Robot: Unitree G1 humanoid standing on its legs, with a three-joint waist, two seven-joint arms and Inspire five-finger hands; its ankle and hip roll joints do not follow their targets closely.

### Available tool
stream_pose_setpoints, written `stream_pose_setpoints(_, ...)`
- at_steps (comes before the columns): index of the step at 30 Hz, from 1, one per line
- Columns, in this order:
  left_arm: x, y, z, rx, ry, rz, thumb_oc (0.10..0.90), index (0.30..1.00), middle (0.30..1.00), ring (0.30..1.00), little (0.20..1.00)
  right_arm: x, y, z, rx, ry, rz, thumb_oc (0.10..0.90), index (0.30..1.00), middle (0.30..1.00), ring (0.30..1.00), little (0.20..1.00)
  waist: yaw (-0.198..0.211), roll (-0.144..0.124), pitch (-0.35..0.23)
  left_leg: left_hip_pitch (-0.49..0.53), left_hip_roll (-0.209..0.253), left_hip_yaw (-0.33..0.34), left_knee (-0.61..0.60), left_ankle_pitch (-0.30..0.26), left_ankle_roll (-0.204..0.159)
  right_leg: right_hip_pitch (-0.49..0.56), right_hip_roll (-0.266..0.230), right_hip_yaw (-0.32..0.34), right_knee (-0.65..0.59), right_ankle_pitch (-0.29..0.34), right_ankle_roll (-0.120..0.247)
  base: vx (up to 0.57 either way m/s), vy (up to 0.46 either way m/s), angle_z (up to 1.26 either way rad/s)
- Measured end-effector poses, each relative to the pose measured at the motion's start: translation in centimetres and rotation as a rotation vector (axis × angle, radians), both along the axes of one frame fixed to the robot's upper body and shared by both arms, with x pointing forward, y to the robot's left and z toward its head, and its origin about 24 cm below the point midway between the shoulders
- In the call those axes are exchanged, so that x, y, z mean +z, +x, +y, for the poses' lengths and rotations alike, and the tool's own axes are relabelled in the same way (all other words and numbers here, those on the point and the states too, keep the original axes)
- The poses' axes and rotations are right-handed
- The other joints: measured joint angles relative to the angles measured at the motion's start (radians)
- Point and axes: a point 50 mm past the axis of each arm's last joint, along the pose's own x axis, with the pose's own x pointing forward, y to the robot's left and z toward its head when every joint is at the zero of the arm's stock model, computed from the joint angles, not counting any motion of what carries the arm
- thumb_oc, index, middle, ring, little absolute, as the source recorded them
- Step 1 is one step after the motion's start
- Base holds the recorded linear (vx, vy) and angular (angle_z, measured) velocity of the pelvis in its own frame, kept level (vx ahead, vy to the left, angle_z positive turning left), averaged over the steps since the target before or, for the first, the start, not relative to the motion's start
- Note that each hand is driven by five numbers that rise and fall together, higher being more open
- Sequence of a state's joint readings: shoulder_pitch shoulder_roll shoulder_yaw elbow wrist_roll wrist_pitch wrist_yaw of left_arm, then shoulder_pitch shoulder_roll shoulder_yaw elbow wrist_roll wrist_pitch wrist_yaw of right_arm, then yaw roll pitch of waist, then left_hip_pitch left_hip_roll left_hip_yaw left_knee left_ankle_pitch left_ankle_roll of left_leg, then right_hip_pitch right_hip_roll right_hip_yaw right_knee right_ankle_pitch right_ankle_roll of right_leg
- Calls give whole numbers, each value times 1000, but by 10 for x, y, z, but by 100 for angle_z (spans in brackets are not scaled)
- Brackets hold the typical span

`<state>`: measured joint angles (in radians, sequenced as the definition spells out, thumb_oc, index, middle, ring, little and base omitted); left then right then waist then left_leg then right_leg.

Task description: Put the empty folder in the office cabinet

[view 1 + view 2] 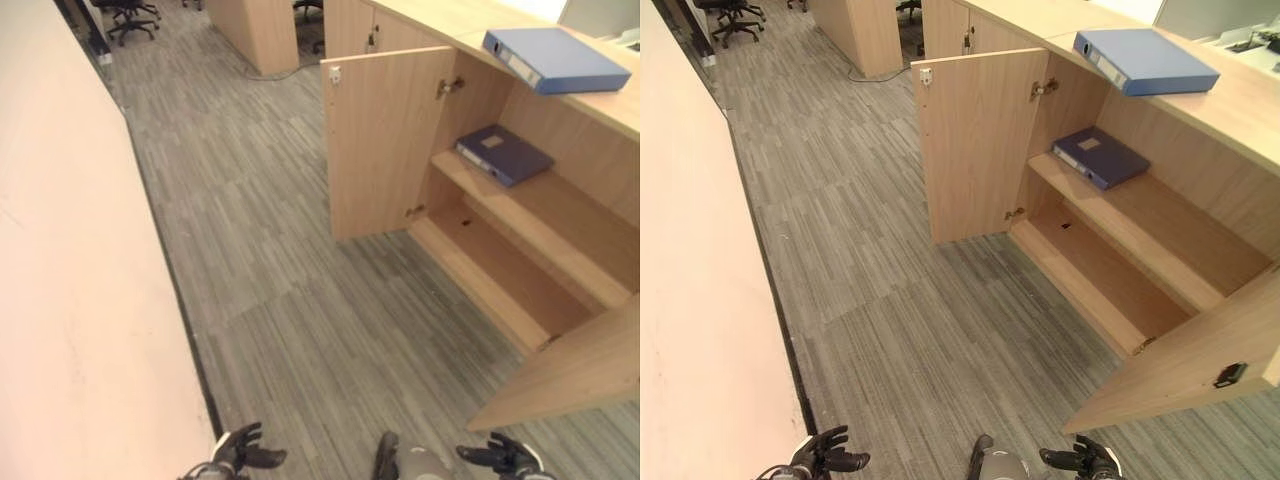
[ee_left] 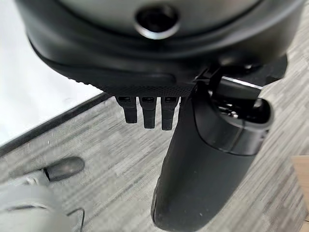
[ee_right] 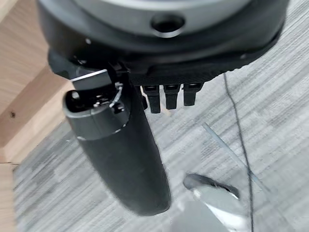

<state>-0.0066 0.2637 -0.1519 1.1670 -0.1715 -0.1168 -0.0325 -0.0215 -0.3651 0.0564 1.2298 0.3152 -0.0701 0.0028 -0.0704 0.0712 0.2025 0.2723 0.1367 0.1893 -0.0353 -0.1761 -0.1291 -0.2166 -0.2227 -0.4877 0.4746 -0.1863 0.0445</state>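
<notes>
Folder: the blue folder (image 1: 1145, 60) lies flat on the bench (image 1: 1240, 105), above the open cabinet (image 1: 1120, 250).
Handling: likely light, stiff, smooth-covered; take it by the spine or overhanging edge.
Writing: spine label unreadable.
Left robot hand (image 1: 238, 452): relaxed, empty.
Right robot hand (image 1: 505, 457): relaxed, empty.

Cut off and hidden parts

The near door (image 1: 1185, 365) of the cabinet (image 1: 1160, 215) runs out of the right edge, and the cabinet's right part also. The left hand (image 1: 238, 452) and the right hand (image 1: 505, 456) are cut by the bottom edge. The far chair (image 1: 128, 15) is cut by the top edge. The label on the shelf folder (image 1: 503, 153) is too small to read.
</notes>
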Motion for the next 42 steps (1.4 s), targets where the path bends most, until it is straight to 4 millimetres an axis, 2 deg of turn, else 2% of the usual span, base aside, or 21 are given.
stream_pose_setpoints(3,-5,-16,1,15,2,60,800,900,900,900,900,-2,-10,-1,-11,10,24,800,900,900,900,900,-16,30,-4,5,1,12,14,-15,-9,-41,-32,-19,95,-29,-16,202,-151,-15)
stream_pose_setpoints(6,-8,-25,-1,22,-6,89,800,900,900,900,900,-2,-17,-6,-22,-2,55,800,900,900,900,900,-16,58,-14,-41,33,20,131,4,-38,-7,22,-20,17,-25,-68,274,-261,-40)
stream_pose_setpoints(7,-8,-23,-2,20,-8,79,800,900,900,900,900,-3,-19,-7,-25,-5,61,800,900,900,900,900,-12,63,-13,-98,54,0,265,7,-52,31,54,-19,-47,-7,-76,63,-93,-25)
stream_pose_setpoints(9,-6,-16,-3,19,-17,52,800,900,900,900,900,-1,-14,-9,-10,-14,50,800,900,900,900,900,-8,51,-14,-171,67,-40,433,53,-74,77,70,-10,-116,16,-93,236,-195,-25)
stream_pose_setpoints(10,-5,-11,-5,14,-21,36,800,900,900,900,900,0,-13,-10,-6,-19,44,800,900,900,900,900,-15,47,-15,-170,67,-50,439,94,-112,96,75,-15,-125,19,-98,419,-291,-10)
stream_pose_setpoints(11,-2,-5,-5,7,-23,11,800,900,900,900,900,2,-11,-12,-7,-25,38,800,900,900,900,900,-22,44,-19,-173,67,-59,474,130,-116,126,85,-17,-163,23,-103,256,-167,-11)
stream_pose_setpoints(15,3,15,-7,-6,-19,-39,800,900,900,900,900,5,4,-10,0,-24,-1,800,900,900,900,900,-12,2,-15,-237,87,-40,624,245,-89,196,104,21,-268,44,-131,253,-62,-29)
stream_pose_setpoints(17,8,27,-11,-35,-24,-80,800,900,900,900,900,5,5,-9,-19,-19,-7,800,900,900,900,900,-2,-15,-10,-250,124,6,572,230,-65,230,115,35,-324,58,-126,337,98,-5)
stream_pose_setpoints(21,7,28,-18,-71,-35,-87,800,900,900,900,900,2,8,0,-26,7,-24,800,900,900,900,900,26,-15,-7,-287,136,-32,235,213,-73,312,156,99,-461,121,-88,417,246,-39)
stream_pose_setpoints(22,7,28,-18,-71,-35,-87,800,900,900,900,900,2,8,0,-26,7,-24,800,900,900,900,900,26,-15,-7,-287,136,-32,235,213,-73,312,156,99,-461,121,-88,453,228,-78)
stream_pose_setpoints(24,0,8,-20,-76,-39,-25,800,900,900,900,900,-1,7,7,13,18,-13,800,900,900,900,900,47,25,2,-359,137,-152,-2,312,-88,355,180,198,-524,141,-68,471,163,-124)
stream_pose_setpoints(25,0,8,-21,-74,-40,-22,800,900,900,900,900,-3,1,6,7,15,5,800,900,900,900,900,43,32,6,-389,137,-170,-10,341,-88,380,179,208,-547,140,-54,759,276,-83)
stream_pose_setpoints(26,0,12,-23,-67,-46,-35,800,900,900,900,900,-5,-9,6,4,17,40,800,900,900,900,900,51,38,10,-431,122,-282,-54,351,-105,383,171,262,-538,120,-24,613,223,-36)
stream_pose_setpoints(27,2,16,-23,-65,-48,-53,800,900,900,900,900,-6,-11,6,0,17,49,800,900,900,900,900,60,37,19,-453,109,-316,-54,351,-104,381,158,287,-526,111,-11,471,239,-105)
stream_pose_setpoints(29,3,20,-28,-58,-67,-89,800,900,900,900,900,-5,-15,0,16,-4,66,800,900,900,900,900,107,36,32,-452,91,-332,-52,333,-81,387,103,426,-513,94,24,348,255,-149)
stream_pose_setpoints(30,2,17,-30,-50,-73,-85,800,900,900,900,900,-3,-14,-3,22,-16,66,800,900,900,900,900,107,49,30,-442,91,-336,-49,286,-54,393,92,468,-521,94,40,357,322,-142)
stream_pose_setpoints(31,2,20,-31,-57,-69,-80,800,900,900,900,900,-1,-12,-6,28,-25,60,800,900,900,900,900,98,41,32,-439,64,-326,-7,335,-75,418,45,521,-544,85,71,397,397,-109)
stream_pose_setpoints(32,4,26,-27,-57,-57,-89,800,900,900,900,900,-3,-10,-1,30,-14,53,800,900,900,900,900,104,16,38,-442,28,-304,34,331,-65,421,7,556,-537,75,67,441,565,-103)
stream_pose_setpoints(33,12,41,-15,-61,-17,-126,800,900,900,900,900,-7,-5,14,34,32,43,800,900,900,900,900,100,-34,59,-446,-17,-261,80,298,-21,391,-23,583,-471,80,69,331,456,-65)
stream_pose_setpoints(38,19,46,5,-77,64,-126,800,900,900,900,900,-16,-3,42,4,120,39,800,900,900,900,900,133,-67,66,-430,-43,-170,166,193,62,359,-47,603,-420,269,77,208,383,-49)
stream_pose_setpoints(42,12,31,2,-90,60,-78,800,900,900,900,900,-17,3,49,4,138,24,800,900,900,900,900,126,-67,52,-351,-85,-107,65,222,128,273,-82,590,-303,364,137,140,359,-37)
